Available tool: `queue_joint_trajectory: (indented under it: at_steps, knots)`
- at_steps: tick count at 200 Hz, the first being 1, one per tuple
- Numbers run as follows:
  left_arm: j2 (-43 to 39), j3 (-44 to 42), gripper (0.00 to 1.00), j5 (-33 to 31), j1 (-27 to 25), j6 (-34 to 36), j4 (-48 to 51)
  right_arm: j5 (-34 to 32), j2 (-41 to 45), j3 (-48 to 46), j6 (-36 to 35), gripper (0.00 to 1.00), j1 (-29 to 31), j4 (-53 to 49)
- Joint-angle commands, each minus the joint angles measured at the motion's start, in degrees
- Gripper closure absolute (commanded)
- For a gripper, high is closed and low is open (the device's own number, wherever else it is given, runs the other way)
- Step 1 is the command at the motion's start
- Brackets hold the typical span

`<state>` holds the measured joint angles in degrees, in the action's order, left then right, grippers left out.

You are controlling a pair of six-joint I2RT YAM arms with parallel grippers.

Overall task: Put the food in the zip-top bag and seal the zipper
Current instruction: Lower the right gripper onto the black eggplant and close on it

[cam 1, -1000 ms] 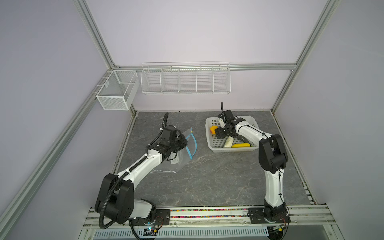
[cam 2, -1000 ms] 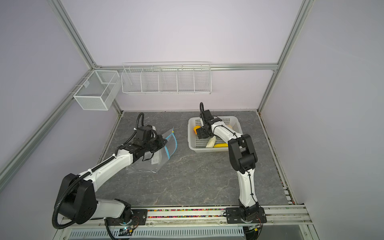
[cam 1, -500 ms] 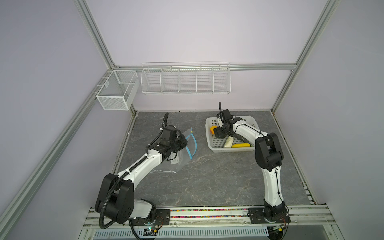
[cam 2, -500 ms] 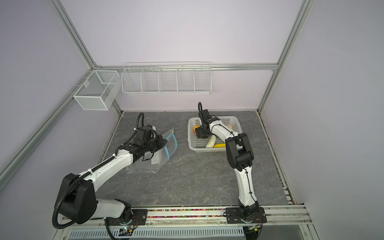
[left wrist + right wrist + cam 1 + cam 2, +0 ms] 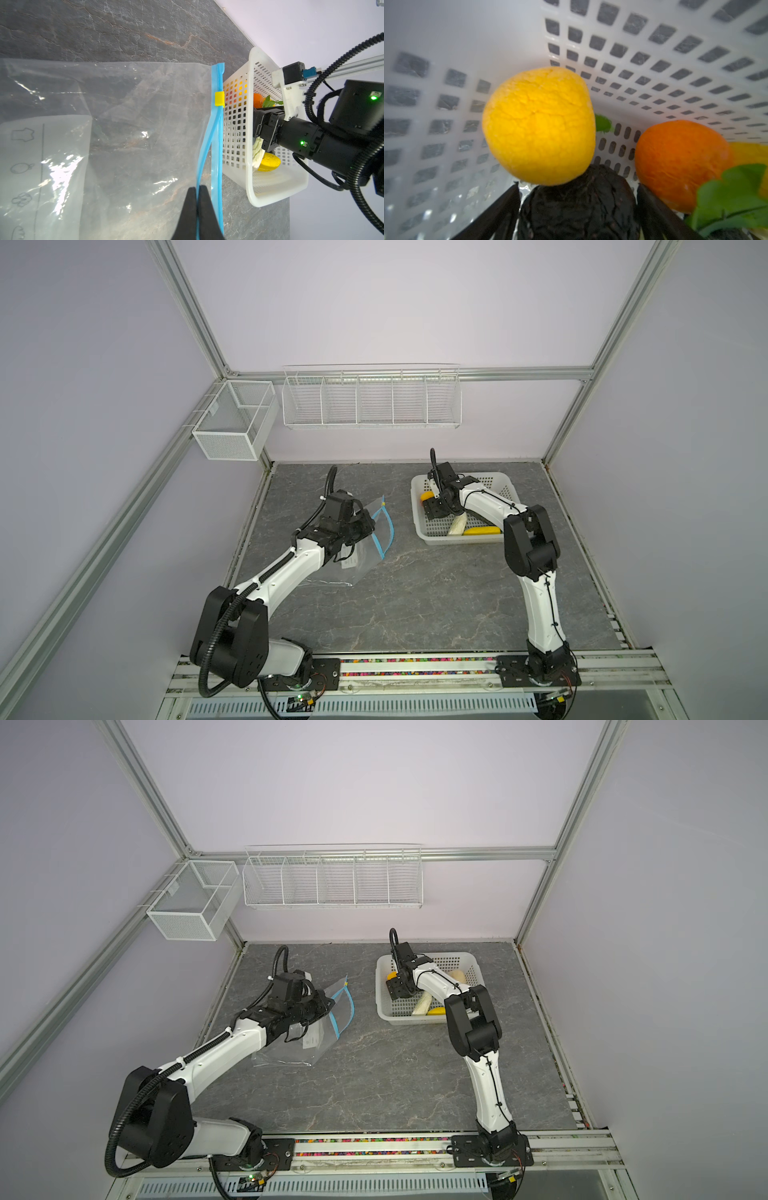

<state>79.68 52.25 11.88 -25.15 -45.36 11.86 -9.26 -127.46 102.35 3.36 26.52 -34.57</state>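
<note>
The bag [image 5: 124, 124] lies at about ten o'clock from the table's middle in both top views, clear and with nothing in it as far as the left wrist view shows; its blue zipper [image 5: 216, 145] is parted along most of its length, with the yellow slider [image 5: 219, 98] near one end. The left gripper [image 5: 196, 188] is pinched together on the bag's nearer lip, holding the mouth up and open. At two o'clock from the bag sits the white basket [image 5: 419, 526], where all the visible food is: a lemon [image 5: 538, 126], an orange [image 5: 681, 164], a green leaf [image 5: 733, 197], and white [image 5: 456, 524] and yellow [image 5: 482, 531] oblong pieces. The right gripper [image 5: 577, 187] is down inside it, jaws apart on either side of a dark wrinkled piece [image 5: 579, 207], not clamped. So I judge the task barely begun: the first pick is under way; every transfer and the sealing remain.
</note>
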Motion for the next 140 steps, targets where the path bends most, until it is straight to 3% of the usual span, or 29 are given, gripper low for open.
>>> queue_joint_trajectory:
  at_steps: [1,140]
  knots:
    - [0.0,1.2,1.0,0.2,-0.3,0.4,-0.6,-0.9,-0.3,0.8,-0.5,0.15,0.2,-0.5]
    - [-1.7,0.3,1.0,0.0,-0.4,0.4,-0.7,0.2,7.7,-2.7,0.6,0.29,-0.9,-0.4]
